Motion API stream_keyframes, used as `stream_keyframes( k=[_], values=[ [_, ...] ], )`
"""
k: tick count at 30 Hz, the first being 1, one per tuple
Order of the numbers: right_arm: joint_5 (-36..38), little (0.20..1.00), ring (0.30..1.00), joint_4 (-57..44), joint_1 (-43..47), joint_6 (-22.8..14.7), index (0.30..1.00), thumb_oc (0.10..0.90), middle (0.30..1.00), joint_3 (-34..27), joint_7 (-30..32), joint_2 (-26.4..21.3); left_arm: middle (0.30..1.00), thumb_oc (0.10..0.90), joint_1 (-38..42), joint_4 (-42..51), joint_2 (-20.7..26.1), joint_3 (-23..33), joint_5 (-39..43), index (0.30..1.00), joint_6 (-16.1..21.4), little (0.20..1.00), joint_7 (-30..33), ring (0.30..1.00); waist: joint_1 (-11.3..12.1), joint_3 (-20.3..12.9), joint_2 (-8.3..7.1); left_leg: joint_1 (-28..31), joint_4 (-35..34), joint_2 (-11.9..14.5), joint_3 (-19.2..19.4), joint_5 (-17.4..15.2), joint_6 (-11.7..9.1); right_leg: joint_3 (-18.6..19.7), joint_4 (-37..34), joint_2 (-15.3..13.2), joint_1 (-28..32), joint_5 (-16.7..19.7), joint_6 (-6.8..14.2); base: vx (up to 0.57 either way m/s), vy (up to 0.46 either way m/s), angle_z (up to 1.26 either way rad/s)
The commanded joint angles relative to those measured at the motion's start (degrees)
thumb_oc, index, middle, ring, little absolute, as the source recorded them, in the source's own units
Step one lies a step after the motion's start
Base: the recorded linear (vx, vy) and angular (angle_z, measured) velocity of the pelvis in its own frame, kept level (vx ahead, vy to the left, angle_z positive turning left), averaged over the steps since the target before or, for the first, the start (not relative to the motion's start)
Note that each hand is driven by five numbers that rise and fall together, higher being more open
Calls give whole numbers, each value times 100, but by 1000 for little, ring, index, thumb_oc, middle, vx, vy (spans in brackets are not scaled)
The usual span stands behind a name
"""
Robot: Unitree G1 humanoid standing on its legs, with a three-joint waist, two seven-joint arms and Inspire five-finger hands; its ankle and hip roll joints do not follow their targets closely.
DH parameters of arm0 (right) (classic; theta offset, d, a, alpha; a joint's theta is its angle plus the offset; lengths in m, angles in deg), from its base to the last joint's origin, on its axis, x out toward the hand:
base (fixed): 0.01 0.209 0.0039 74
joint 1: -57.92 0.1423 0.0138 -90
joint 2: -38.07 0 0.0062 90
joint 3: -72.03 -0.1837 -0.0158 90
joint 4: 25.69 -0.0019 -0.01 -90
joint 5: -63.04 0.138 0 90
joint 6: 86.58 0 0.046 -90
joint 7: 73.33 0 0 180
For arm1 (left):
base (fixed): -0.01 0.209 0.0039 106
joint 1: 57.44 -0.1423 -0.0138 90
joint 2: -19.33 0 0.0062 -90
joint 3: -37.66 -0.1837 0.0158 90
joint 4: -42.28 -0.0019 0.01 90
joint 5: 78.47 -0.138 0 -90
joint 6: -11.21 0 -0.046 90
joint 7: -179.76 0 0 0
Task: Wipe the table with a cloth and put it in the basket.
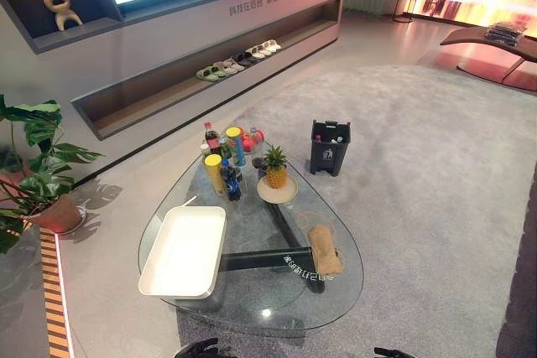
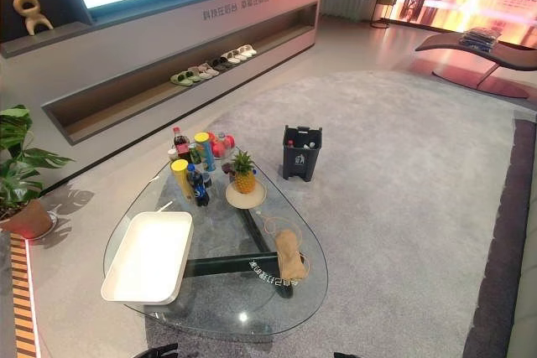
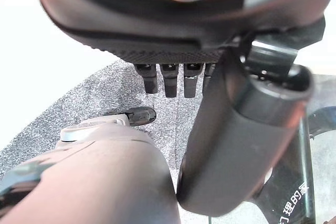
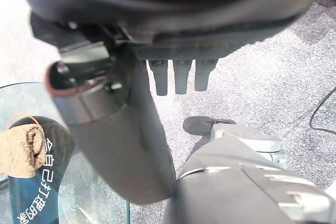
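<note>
cloth [image 1: 324, 249] lies on glass table [image 1: 336, 291], beside white tray [image 1: 185, 251].

We see right dark hand [image 4: 131, 129] hanging over grey carpet [image 4: 252, 82], fingers [image 4: 181, 77] straight, thumb relaxed, holding nothing. Beside it, edge of clear glass table [image 4: 21, 95] carrying rolled tan cloth [image 4: 21, 148], which lies above black table beam [image 4: 31, 192].

glass table [image 1: 336, 287] sitting on grey carpet [image 1: 419, 165] | holding white tray [image 1: 185, 251], tan cloth [image 1: 324, 249], pineapple on plate [image 1: 276, 189], bottles [image 1: 225, 161]
</note>
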Motion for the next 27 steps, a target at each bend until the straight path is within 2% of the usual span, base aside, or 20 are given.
stream_keyframes(
  k=[1,27],
  values=[
    [-71,900,900,289,228,-74,900,800,900,-50,-13,-42,900,800,417,-359,125,148,-106,900,128,900,35,900,72,70,-144,177,18,-97,45,-448,-29,-308,301,-164,-79,-116,208,0,0,0],
    [-15,900,900,150,185,-19,900,800,900,19,31,-9,900,800,431,-314,150,184,28,900,162,900,82,900,54,56,-181,153,18,-90,45,-430,-34,-312,303,-172,-106,-98,219,0,0,0]
  ],
)
